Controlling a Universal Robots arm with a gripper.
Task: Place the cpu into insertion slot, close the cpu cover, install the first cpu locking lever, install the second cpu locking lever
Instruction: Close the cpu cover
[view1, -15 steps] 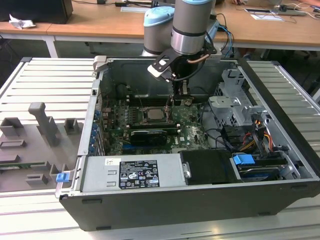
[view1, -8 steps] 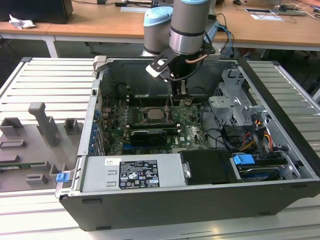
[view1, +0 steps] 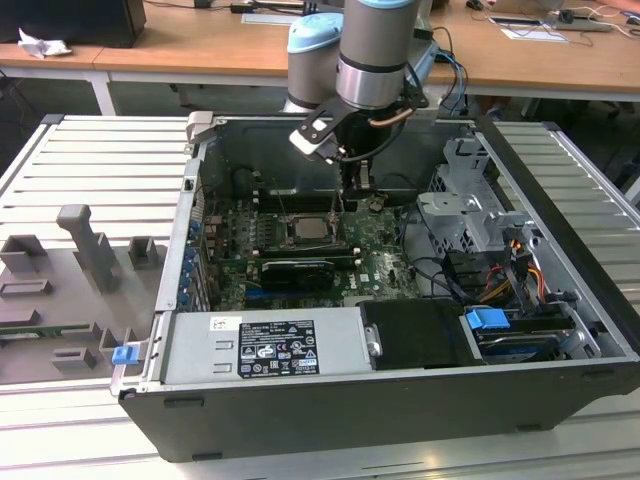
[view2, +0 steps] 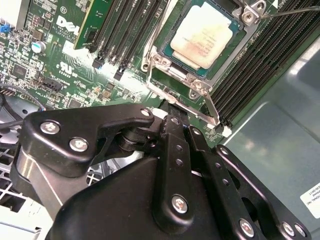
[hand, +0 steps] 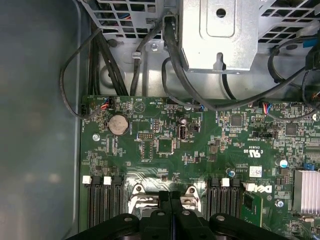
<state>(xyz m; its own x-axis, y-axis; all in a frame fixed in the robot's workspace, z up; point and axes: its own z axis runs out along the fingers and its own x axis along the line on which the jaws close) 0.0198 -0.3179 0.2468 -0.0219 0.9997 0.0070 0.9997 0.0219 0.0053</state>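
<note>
The cpu (view2: 204, 37) lies flat in the insertion slot (view2: 235, 42), its dull silver-tan face showing through the window of the cpu cover (view2: 159, 64). The cover seems to lie down around the chip. In the exterior view the cpu (view1: 308, 229) sits mid-board, and two thin locking levers (view1: 284, 204) stand up beside it. One lever rod (view2: 295, 10) crosses a corner of the second wrist view. My gripper (view1: 353, 192) hangs just past the socket's edge toward the drive cage. Its fingertips (hand: 165, 197) are pressed together, shut, right at the cover's rim, with nothing seen between them.
The green motherboard (hand: 165, 145) sits inside an open computer case (view1: 400, 410). Long black memory slots (view2: 270, 55) flank the socket. A metal drive cage (view1: 470, 215) with cables stands on the exterior view's right, and a power supply (view1: 270, 345) lies along the near side.
</note>
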